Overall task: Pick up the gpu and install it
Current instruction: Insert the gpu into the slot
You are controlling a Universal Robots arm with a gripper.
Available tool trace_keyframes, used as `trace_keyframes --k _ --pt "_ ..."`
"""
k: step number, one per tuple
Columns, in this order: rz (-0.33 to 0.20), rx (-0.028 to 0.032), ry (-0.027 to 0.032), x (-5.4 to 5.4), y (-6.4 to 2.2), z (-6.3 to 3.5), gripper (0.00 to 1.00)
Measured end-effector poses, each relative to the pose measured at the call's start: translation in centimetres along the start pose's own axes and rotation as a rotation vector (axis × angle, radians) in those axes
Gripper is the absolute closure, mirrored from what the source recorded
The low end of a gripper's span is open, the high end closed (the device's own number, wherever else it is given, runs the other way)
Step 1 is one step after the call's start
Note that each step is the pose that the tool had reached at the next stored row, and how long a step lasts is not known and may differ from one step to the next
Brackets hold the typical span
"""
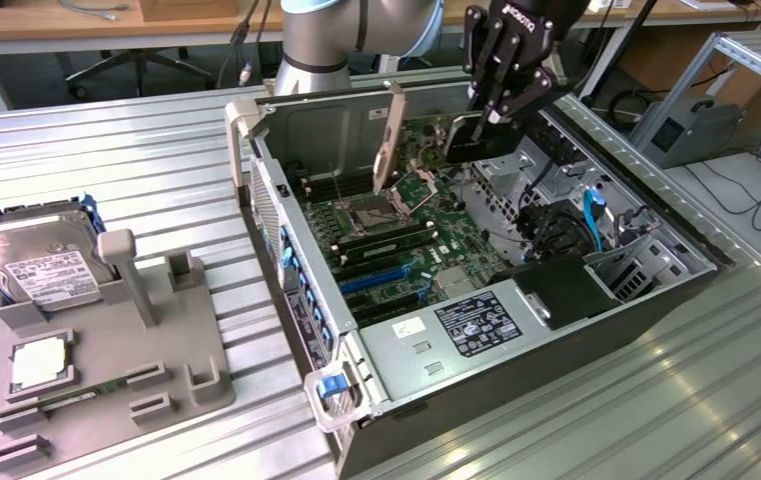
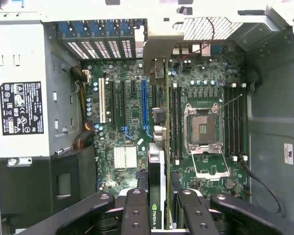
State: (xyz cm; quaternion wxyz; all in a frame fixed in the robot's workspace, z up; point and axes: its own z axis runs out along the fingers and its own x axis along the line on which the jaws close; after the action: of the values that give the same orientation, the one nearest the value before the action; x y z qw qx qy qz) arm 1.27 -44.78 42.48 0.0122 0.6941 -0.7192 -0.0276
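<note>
I have the end effector (image 1: 490, 118) clenched on the gpu (image 1: 478, 143), holding it on edge above the open computer case (image 1: 313, 130). Its pale bracket points toward the case's rear wall so the connector edge faces the motherboard (image 2: 122, 127). In the wrist view the card hangs just beside the blue slot (image 2: 144, 105) (not seated, I judge). Its cooler edge reads NVIDIA; the black sticker (image 2: 21, 107) is illegible.
</note>
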Motion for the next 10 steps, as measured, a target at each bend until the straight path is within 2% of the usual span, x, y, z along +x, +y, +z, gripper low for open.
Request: trace_keyframes --k 10 --pt "0.000 0.0000 -0.0001 0.02 -0.02 0.87 0.73"
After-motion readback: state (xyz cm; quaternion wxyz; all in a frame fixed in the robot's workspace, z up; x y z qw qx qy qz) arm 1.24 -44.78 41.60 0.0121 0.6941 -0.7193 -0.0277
